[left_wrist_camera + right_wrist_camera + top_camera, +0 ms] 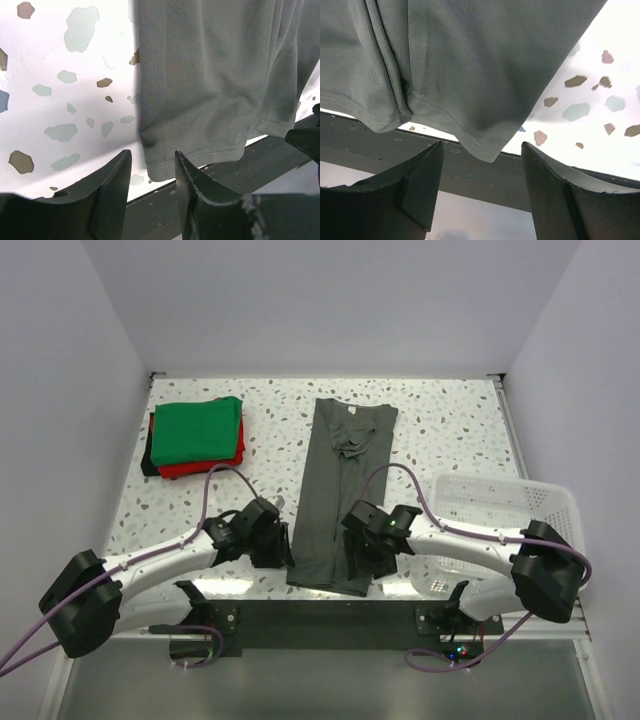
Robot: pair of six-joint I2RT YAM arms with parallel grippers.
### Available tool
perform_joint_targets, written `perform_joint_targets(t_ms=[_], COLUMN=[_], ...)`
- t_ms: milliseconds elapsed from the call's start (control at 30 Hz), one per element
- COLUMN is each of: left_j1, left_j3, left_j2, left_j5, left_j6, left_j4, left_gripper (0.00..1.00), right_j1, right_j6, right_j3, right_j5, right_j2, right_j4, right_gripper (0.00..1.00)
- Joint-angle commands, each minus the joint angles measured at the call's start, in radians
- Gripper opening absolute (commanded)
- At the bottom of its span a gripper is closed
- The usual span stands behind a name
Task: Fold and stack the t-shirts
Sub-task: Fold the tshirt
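The charcoal-grey t-shirt [340, 490] is lying in the middle of the speckled surface [450, 430], folded lengthwise into a long narrow strip. Its collar end is pointing toward the far wall and its hem is reaching the near edge, where it is hanging slightly over a dark mounting plate [320, 615].

The left fingers [272, 545] are hovering at the near-left corner of the hem. In the left wrist view the left fingers [112, 195] are standing partly apart, with the corner of the grey t-shirt [210, 90] dipping toward the gap between their tips. They are not pinching the cloth.

The right fingers [362, 558] are sitting at the near-right corner. From the right wrist view the right fingers [420, 190] are spreading wider than the left pair, and the stitched hem corner of the grey t-shirt [470, 65] is showing just beyond the gap. Nothing is being held.

At the far left of the surface, well apart from the grey shirt, the folded green t-shirt [197, 430] is resting on top of the folded red t-shirt [200, 468]. A white mesh basket [500, 502] is sitting at the right, behind the right arm.
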Motion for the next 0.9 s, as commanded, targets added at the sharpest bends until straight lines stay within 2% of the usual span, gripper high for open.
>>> perform_joint_targets(t_ms=[0, 300, 533, 633, 867], left_j1=[0.003, 0.002, 0.002, 0.002, 0.002], left_j3=[-0.006, 0.001, 0.001, -0.012, -0.06], left_j2=[-0.007, 0.017, 0.043, 0.04, 0.048], left_j5=[0.028, 0.031, 0.035, 0.049, 0.106], left_j6=[0.009, 0.014, 0.019, 0.017, 0.006], left_j4=[0.035, 0.012, -0.023, -0.016, 0.04], left_gripper=[0.45, 0.46, 0.5, 0.51, 0.5], right_j1=[0.019, 0.019, 0.019, 0.019, 0.02], right_j6=[0.093, 0.108, 0.135, 0.142, 0.16], right_j3=[-0.03, -0.076, -0.116, -0.122, -0.139], right_j5=[-0.011, -0.06, -0.072, -0.079, -0.074], right_j2=[-0.02, 0.037, 0.035, 0.038, 0.026], right_j4=[0.034, 0.094, 0.132, 0.134, 0.128], right_gripper=[0.65, 0.47, 0.29, 0.25, 0.24])
